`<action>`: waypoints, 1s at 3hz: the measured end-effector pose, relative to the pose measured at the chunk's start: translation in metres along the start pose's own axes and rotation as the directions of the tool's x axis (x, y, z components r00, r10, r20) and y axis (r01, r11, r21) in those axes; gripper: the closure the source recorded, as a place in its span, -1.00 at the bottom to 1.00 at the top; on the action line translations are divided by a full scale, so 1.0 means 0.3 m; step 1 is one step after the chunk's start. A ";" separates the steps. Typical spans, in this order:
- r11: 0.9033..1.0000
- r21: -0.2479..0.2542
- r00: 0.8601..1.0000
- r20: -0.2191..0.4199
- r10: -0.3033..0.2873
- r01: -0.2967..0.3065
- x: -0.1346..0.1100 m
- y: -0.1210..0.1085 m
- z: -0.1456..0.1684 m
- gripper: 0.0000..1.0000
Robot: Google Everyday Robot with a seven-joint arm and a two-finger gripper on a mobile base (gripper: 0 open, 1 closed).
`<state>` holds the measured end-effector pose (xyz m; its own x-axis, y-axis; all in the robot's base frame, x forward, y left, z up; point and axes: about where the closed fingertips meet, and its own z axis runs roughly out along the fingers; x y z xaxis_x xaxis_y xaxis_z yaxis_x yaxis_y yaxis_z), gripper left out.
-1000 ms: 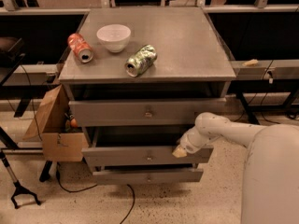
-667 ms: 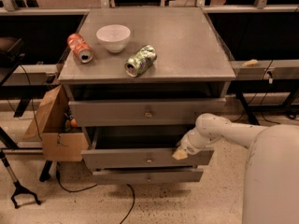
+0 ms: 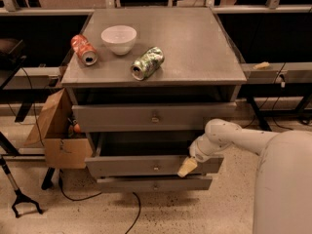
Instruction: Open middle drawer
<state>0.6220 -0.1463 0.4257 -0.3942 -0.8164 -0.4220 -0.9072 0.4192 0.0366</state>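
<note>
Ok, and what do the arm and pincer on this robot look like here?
The arm is smooth, off-white and rounded, with bulbous joint housings; no cables or markings show. It narrows into a pincer tipped in pale tan, which sits at the front of the middle drawer, right of its knob.

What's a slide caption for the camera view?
Gripper at the right of the middle drawer front, drawer standing partly out of the grey cabinet.
</note>
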 end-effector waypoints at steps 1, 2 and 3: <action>1.000 -0.003 1.000 -0.007 -0.009 0.009 -0.010 -0.005 0.014 -1.00; 0.999 -0.029 0.999 -0.043 -0.028 0.027 -0.003 0.000 0.060 -1.00; 0.998 -0.056 0.993 -0.119 -0.016 0.009 0.064 0.050 0.075 -1.00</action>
<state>0.6041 -0.1468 0.3977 -0.3946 -0.8644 -0.3117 -0.9175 0.3887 0.0838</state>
